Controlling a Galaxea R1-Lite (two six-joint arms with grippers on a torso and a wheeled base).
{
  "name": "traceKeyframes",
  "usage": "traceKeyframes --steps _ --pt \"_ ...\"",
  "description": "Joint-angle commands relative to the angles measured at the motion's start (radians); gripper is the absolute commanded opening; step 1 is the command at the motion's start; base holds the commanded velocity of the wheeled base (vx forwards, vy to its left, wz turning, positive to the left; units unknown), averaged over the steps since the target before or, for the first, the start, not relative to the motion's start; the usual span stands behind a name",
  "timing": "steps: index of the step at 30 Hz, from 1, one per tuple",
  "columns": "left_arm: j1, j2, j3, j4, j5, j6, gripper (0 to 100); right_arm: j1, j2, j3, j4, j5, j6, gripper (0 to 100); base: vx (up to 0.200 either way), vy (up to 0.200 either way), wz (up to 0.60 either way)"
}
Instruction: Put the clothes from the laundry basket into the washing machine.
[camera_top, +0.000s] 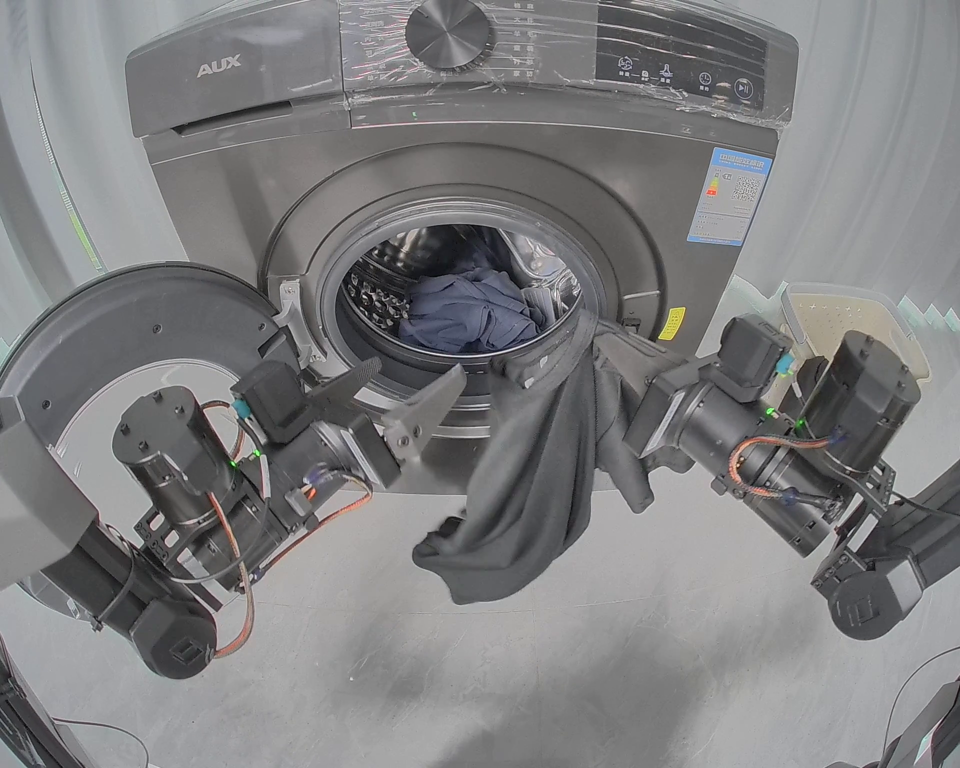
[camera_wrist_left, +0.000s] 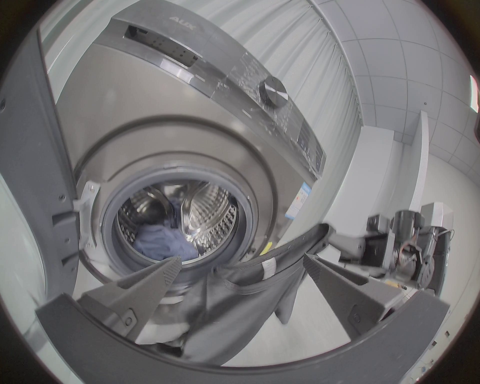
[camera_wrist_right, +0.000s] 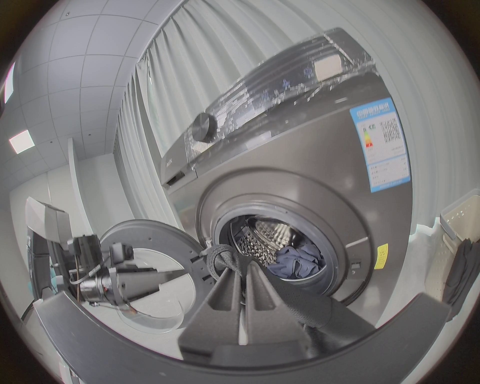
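The grey washing machine (camera_top: 250, 190) stands with its round door (camera_top: 130, 320) swung open on the left. Blue clothes (camera_top: 470, 310) lie in the drum (camera_wrist_right: 265, 237). My right gripper (camera_top: 540, 365) is shut on the top edge of a dark grey garment (camera_top: 530, 480), just in front of the lower rim of the opening; the cloth hangs down toward the floor. In the right wrist view the closed fingers (camera_wrist_right: 225, 300) pinch the garment (camera_wrist_right: 305, 307). My left gripper (camera_top: 418, 372) is open, beside the garment and left of it, with nothing held.
A pale laundry basket (camera_top: 880, 310) stands on the floor right of the machine, with a dark piece of clothing (camera_wrist_right: 462, 270) draped over its side. The grey floor (camera_top: 500, 680) in front is bare. White curtains (camera_top: 60, 130) hang behind the machine.
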Motion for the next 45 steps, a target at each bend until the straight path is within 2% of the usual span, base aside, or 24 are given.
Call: traceKeyframes --steps 1,15,18,20,22,32,45 --pt "-0.049 -0.002 0.101 0.001 0.002 0.003 100 -0.014 -0.080 0.021 -0.007 0.015 0.001 0 0.000 0.000 0.00" --pt "-0.040 0.138 0.091 0.002 0.005 0.015 100 -0.014 -0.092 0.047 -0.013 0.017 0.002 0 0.000 0.000 0.00" --pt "-0.041 0.168 0.091 0.002 0.005 0.042 100 -0.014 -0.092 0.046 -0.013 0.017 0.004 0 0.000 0.000 0.00" --pt "-0.040 0.215 0.083 0.002 0.005 0.080 100 -0.014 -0.092 0.043 -0.013 0.017 0.004 0 0.000 0.000 0.00" --pt "-0.038 0.248 0.069 0.002 0.005 0.088 100 -0.014 -0.094 0.040 -0.013 0.017 0.004 0 0.000 0.000 0.00" --pt "0.003 0.383 -0.115 0.002 0.003 0.100 100 0.003 -0.103 0.038 -0.013 0.018 0.005 0 0.000 0.000 0.00" --pt "0.000 0.465 -0.290 0.002 -0.015 0.097 100 0.009 -0.097 0.047 -0.013 0.018 0.005 0 0.000 0.000 0.00"
